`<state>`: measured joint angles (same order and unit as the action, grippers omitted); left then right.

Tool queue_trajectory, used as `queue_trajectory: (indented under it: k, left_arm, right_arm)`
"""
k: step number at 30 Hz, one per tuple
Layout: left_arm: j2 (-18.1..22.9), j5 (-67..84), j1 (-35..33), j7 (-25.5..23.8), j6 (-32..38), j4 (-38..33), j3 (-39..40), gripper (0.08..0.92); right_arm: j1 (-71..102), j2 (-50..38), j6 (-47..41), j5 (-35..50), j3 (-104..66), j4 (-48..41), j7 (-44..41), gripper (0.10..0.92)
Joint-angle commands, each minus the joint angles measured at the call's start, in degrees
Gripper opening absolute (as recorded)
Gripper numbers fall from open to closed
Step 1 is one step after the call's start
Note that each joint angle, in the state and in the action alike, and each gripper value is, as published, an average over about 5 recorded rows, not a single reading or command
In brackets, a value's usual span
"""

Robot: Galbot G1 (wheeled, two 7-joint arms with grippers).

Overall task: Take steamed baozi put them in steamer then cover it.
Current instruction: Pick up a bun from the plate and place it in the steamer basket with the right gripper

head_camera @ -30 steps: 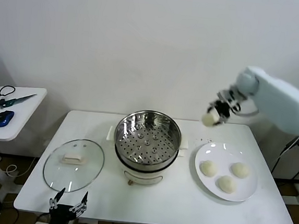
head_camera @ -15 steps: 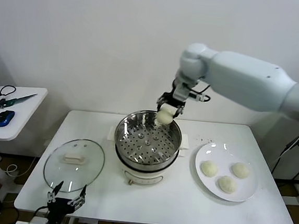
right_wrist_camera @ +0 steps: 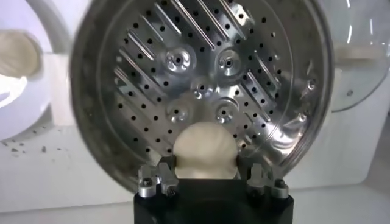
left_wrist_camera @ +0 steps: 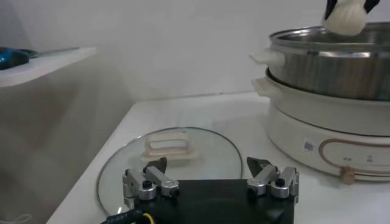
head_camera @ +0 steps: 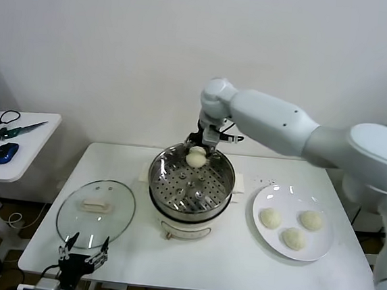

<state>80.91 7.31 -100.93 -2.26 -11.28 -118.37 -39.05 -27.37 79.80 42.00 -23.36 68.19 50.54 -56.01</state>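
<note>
My right gripper (head_camera: 197, 155) is shut on one cream baozi (head_camera: 196, 159) and holds it over the far side of the steel steamer (head_camera: 191, 180), just above the perforated tray (right_wrist_camera: 201, 79). In the right wrist view the bun (right_wrist_camera: 205, 150) sits between the fingers. Three more baozi (head_camera: 269, 218) (head_camera: 310, 220) (head_camera: 293, 238) lie on the white plate (head_camera: 320, 252) at the right. The glass cover (head_camera: 95, 212) with its cream handle lies flat on the table left of the steamer. My left gripper (head_camera: 83, 256) is open and empty at the table's front left edge, by the cover (left_wrist_camera: 173, 152).
A side table (head_camera: 17, 143) at the far left holds a blue mouse (head_camera: 5, 153) and scissors. The white wall stands close behind the steamer. Bare tabletop (head_camera: 224, 263) shows in front of the steamer and plate.
My right arm has carried the baozi leftward from above the plate to over the steamer and lowered it toward the tray. The left gripper has shifted slightly at the front edge.
</note>
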Motion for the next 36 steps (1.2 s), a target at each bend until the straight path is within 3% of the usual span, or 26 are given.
queue_trajectory:
  k: [1,11,17,21,25,31,33,36]
  left_arm:
    - [0.04,0.06,0.08,0.02,0.04,0.04,-0.13,0.823]
    - [0.1,0.41,0.26,0.02,-0.35,-0.15,-0.24,0.823]
    - [0.3,0.4,0.38,0.03,-0.63,-0.44,-0.21,0.823]
    - [0.44,0.33,0.41,0.01,-0.88,-0.73,-0.12,0.823]
    - [0.58,0.09,0.51,-0.04,-1.33,-1.04,0.07,0.823]
    - [0.52,-0.1,0.77,-0.15,-1.78,-1.46,0.26,0.823]
    - [0.4,-0.08,0.84,-0.13,-1.79,-1.4,0.31,0.823]
    - [0.19,0.02,1.0,-0.07,-1.68,-1.17,0.37,0.823]
  right_arm:
    - [5.4,3.63,2.38,-7.19,-3.77,-8.15,2.1,0.662]
    - [6.58,5.67,2.8,-6.63,-3.42,-10.49,1.65,0.67]
    - [4.88,5.27,3.69,-2.21,-1.51,-8.77,1.73,0.795]
    - [-0.75,2.08,4.11,2.91,1.71,-2.58,0.47,0.82]
    - [-11.29,-3.69,2.14,17.39,7.82,6.03,-2.48,0.823]
    - [-29.86,-18.7,-12.38,53.76,28.98,17.92,-7.62,0.823]
    - [-33.45,-24.43,-18.92,58.24,35.59,20.16,-8.07,0.823]
    - [-35.16,-32.26,-28.82,57.74,41.85,23.42,-6.19,0.823]
